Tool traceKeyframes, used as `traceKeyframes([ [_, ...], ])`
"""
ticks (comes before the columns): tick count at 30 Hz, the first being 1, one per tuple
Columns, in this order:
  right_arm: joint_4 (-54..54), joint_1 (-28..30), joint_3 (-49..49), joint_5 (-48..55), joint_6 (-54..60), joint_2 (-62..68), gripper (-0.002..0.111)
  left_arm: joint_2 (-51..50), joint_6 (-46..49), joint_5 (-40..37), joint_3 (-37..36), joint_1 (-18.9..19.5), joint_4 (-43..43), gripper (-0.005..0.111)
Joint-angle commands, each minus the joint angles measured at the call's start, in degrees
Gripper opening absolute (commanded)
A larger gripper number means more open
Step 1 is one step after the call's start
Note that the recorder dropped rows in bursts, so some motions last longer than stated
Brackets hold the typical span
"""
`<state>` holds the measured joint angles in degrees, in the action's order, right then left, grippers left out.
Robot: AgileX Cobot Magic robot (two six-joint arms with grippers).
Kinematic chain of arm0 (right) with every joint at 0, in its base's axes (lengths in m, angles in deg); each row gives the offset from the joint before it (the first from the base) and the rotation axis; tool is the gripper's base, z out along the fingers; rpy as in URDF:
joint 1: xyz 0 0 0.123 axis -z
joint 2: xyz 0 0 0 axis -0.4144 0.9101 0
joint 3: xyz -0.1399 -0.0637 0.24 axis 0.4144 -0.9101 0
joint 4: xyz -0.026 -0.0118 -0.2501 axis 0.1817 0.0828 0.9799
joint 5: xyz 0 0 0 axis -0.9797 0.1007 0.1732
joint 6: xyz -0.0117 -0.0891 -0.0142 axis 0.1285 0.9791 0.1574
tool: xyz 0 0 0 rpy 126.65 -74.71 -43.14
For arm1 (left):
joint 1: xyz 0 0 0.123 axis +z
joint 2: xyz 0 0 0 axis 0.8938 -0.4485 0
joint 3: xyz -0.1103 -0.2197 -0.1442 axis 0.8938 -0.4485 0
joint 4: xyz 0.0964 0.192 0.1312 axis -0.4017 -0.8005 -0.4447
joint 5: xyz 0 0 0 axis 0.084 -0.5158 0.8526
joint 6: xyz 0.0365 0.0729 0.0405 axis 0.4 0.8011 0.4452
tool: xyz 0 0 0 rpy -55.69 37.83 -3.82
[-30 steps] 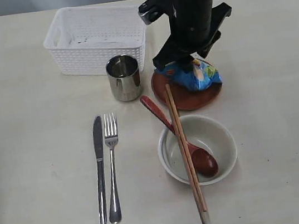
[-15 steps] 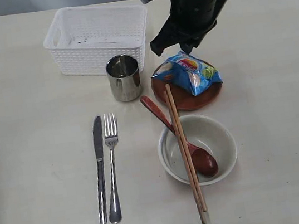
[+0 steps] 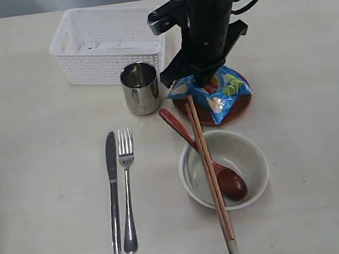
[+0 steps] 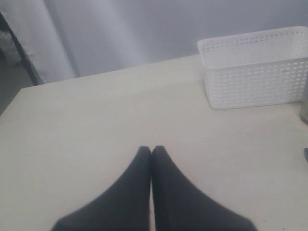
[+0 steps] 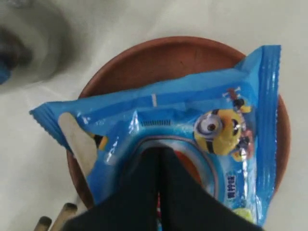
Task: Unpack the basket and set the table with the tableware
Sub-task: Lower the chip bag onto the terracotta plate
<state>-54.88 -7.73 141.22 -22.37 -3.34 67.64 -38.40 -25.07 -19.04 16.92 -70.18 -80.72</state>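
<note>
The right claw (image 5: 160, 153) has its two fingers pressed together, with no gap. They seem to press on the top of the blue snack bag (image 5: 192, 120), with nothing held between them. Half a second ago this claw was up in the air, clear of the bag. Now it has come back down onto it. The bag has slid a little toward the cup (image 3: 141, 90) and hangs over the edge of the brown plate (image 3: 238, 110).

I think the bag is the last thing being moved, and it belongs on the plate.

The bowl (image 3: 250, 156) sits just in front of the plate. The red-brown spoon (image 3: 179, 128) and the chopsticks (image 3: 213, 184) lie in and across it. The knife (image 3: 113, 186) and fork (image 3: 127, 191) lie side by side, well apart from the bowl. The white basket (image 3: 109, 62) stands behind the cup, and nothing shows inside it. So the table things look set out.

The left claw (image 4: 151, 150) is closed too and holds nothing. It hangs over a bare part of the bench (image 3: 38, 185).

The bench is pale cream, flat and wide, with a few faint specks. Behind it hangs a plain grey curtain (image 4: 144, 29).
</note>
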Motion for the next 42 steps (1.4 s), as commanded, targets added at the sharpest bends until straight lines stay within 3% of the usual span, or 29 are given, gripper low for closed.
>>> traceKeyframes([
  [1, -0.9, 0.1, 0.3, 0.3, 0.7, 0.0, 0.0, 0.2, -0.4, 0.6, -0.1, -0.4, -0.2, 0.0],
  [9, -0.5, 0.1, 0.3, 2.2, 0.7, -4.8, 0.0, 0.2, -0.4, 0.6, -0.1, -0.4, -0.2, 0.0],
  [16, -5.3, 0.1, -7.4, 0.6, 3.4, -2.8, 0.0, 0.2, -0.4, 0.6, -0.1, -0.4, -0.2, 0.0],
  [26, -1.1, 0.1, -5.1, -2.5, 3.2, -8.6, 0.0, 0.2, -0.4, 0.6, -0.1, -0.4, -0.2, 0.0],
  [31, 2.1, 3.1, -5.2, -3.1, -3.7, -8.4, 0.0, 0.2, -0.4, 0.6, -0.1, -0.4, -0.2, 0.0],
  [42, -1.4, 8.6, -8.0, -2.5, -2.4, -4.7, 0.0, 0.2, -0.4, 0.6, -0.1, -0.4, -0.2, 0.0],
])
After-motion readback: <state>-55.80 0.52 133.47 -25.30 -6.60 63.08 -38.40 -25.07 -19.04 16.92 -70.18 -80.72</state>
